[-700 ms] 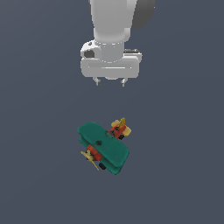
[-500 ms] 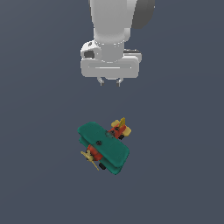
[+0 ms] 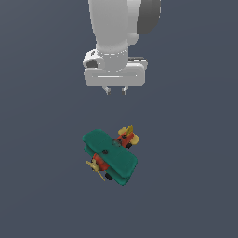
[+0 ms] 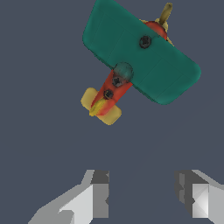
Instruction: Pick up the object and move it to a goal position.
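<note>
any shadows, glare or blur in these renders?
Exterior view: flat even light, no cast shadow under the biplane, no glare, edges sharp. Wrist view: biplane crisp, soft shading on the wing; the claw looks blocky, not blurred.

The small toy biplane with teal-green wings and red body rests on the flat dark grey floor. In the exterior view it lies toward six o'clock from the white robot gripper, well apart from it. Its tail points to about one o'clock, its propeller to about seven o'clock.
</note>
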Controlling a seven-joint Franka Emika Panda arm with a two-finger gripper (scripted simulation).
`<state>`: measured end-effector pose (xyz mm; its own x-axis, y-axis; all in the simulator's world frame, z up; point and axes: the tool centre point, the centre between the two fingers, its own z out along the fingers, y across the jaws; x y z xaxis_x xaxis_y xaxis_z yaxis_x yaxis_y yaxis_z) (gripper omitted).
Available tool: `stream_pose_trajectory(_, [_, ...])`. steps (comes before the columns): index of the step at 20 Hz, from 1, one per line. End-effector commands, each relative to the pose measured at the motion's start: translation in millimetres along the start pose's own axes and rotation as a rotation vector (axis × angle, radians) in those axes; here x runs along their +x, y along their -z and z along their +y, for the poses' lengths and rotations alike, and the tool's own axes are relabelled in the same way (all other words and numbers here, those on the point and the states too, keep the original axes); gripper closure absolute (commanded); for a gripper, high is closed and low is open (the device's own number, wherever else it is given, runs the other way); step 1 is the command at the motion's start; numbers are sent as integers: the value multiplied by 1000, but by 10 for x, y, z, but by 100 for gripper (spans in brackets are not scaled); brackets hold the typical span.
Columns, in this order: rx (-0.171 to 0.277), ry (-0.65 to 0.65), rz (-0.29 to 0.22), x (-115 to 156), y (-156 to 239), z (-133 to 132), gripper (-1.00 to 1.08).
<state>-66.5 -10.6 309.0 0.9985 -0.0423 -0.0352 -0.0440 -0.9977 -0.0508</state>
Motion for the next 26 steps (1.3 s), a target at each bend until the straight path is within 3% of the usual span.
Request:
stream_pose_trajectory(1, [22, 2, -13, 13, -59, 24, -20])
stream_pose_trajectory(15, [230, 14, -85, 120, -521, 209, -20])
stream_pose_trajectory(26, [427, 17, -95, 217, -859, 364, -20])
